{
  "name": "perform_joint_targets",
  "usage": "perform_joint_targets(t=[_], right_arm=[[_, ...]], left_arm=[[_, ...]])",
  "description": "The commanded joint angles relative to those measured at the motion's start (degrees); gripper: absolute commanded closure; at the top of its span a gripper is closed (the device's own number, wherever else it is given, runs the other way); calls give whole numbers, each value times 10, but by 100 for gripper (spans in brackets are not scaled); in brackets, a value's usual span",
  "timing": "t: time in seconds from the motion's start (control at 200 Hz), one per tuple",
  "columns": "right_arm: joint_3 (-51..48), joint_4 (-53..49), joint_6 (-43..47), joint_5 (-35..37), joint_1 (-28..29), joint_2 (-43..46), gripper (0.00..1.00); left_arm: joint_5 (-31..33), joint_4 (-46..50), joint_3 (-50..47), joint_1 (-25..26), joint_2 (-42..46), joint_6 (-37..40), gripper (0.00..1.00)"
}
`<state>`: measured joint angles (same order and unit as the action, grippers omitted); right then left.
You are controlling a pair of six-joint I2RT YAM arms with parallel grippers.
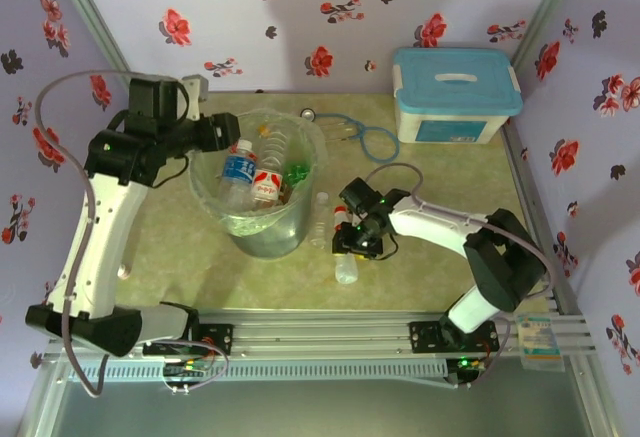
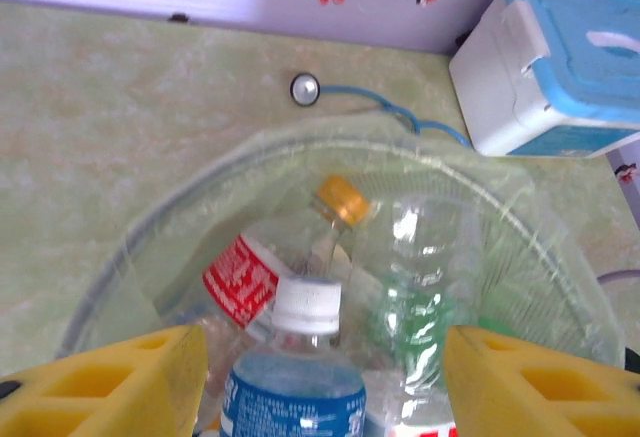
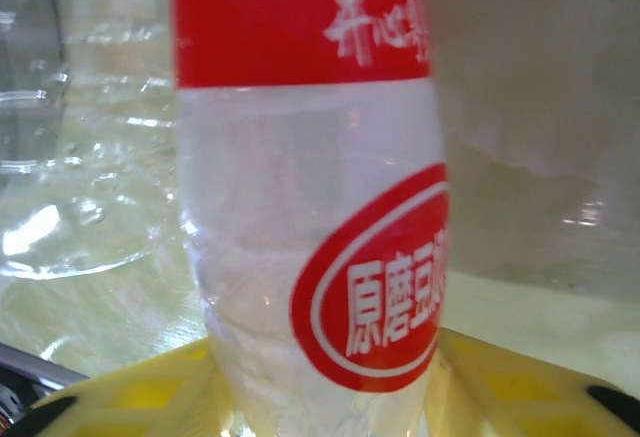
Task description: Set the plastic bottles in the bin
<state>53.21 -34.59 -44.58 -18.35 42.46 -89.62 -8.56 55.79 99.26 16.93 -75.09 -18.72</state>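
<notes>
Handling: bottles look empty, so light, thin-walled and slick; a hard squeeze would likely dent them.
Hold: mid-body, across the label.
Right claw (image 1: pixel 357 240): part open around red-label bottle (image 3: pixel 300 207), on tabletop (image 1: pixel 180 252) just right of bin (image 1: pixel 265 239).
Left claw (image 2: pixel 320 377): open, empty, above bin.
In bin: four seen: blue bottle (image 2: pixel 293 402), green bottle (image 1: pixel 293 170), orange-cap bottle (image 2: pixel 340 202), red-white bottle (image 2: pixel 240 279).
On tabletop: three, red-label one included.
Bin: one.

The left tool (image 2: pixel 325 352) hangs over the bin (image 2: pixel 200 172), its yellow fingers (image 2: pixel 110 387) standing clear either side of a blue-labelled bottle (image 2: pixel 295 397). Deeper inside lie a red-labelled bottle (image 2: pixel 240 282) and an orange-capped bottle (image 2: pixel 343 200). On the far tabletop (image 2: pixel 120 107) are a stethoscope (image 2: pixel 305 88) and, to the right, a white box (image 2: pixel 540 97).
</notes>
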Motion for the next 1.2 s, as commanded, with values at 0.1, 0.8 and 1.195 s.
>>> perform_joint_targets(t=[0.1,0.8,1.195], right_arm=[[11,-66,45,27,-50,52,58],[370,-274,180,29,-168,117,63],[464,31,54,-158,-76,61,66]], left_arm=[[-5,32,31,-9,-16,23,34],[28,24,-90,-64,62,-7,28],[-13,-28,-136,-64,71,-39,27]])
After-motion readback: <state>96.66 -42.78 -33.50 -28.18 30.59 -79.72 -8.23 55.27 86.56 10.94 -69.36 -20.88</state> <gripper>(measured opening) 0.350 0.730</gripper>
